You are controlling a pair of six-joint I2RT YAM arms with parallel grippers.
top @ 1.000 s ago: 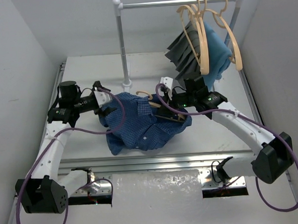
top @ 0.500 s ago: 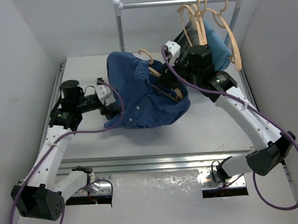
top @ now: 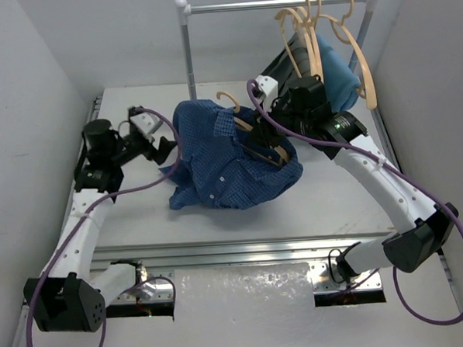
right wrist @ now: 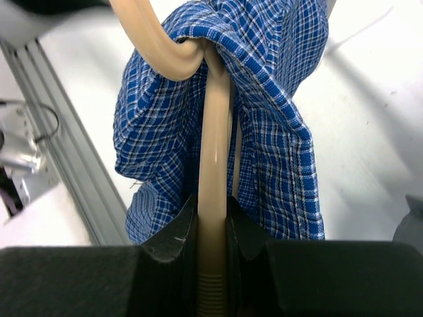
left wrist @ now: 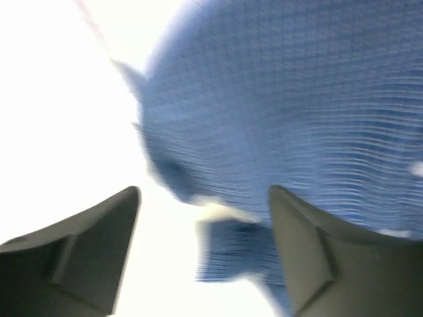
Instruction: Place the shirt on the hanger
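The dark blue checked shirt (top: 223, 170) hangs draped over a tan hanger (top: 226, 100); its hook sticks out above the collar. My right gripper (top: 275, 137) is shut on the hanger's arm and holds it above the table, with the shirt's lower part bunched on the table. In the right wrist view the fingers (right wrist: 173, 241) clamp the tan bar (right wrist: 213, 165), with the shirt (right wrist: 277, 132) folded round it. My left gripper (top: 167, 150) is open and empty just left of the shirt. The left wrist view is blurred: the gripper (left wrist: 205, 224) stands spread in front of the shirt (left wrist: 297, 99).
A white clothes rail (top: 277, 2) on a post (top: 189, 67) stands at the back. Several tan hangers (top: 311, 29), a grey pleated garment (top: 284, 66) and a lighter blue cloth (top: 339, 74) hang at its right end. A metal rail (top: 243, 254) runs along the front edge.
My right gripper lifted the hanger and shirt up and toward the rail, then settled slightly lower. My left gripper rose a little and moved toward the back, beside the shirt's edge.
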